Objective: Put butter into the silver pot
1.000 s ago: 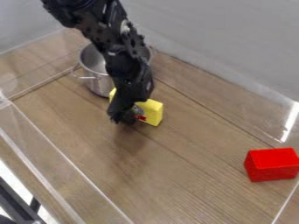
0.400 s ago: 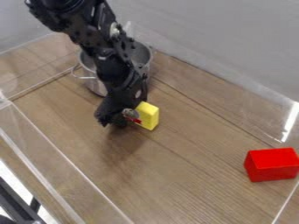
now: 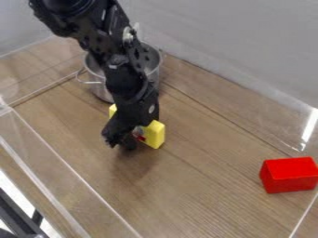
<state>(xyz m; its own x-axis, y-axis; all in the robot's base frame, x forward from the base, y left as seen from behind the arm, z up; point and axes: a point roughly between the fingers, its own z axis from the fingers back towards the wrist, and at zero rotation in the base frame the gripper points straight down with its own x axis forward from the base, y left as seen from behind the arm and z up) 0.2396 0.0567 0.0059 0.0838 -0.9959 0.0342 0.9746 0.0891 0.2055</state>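
Claw low over butter, pointing down, before pot.

Even, fairly soft light fills the scene, with a bright white glare spot on the pale wall's base at the far right and only faint, diffuse shading on the brown wood-grain tabletop. The picture is small and soft, and the black robot arm loses its detail in darkness.
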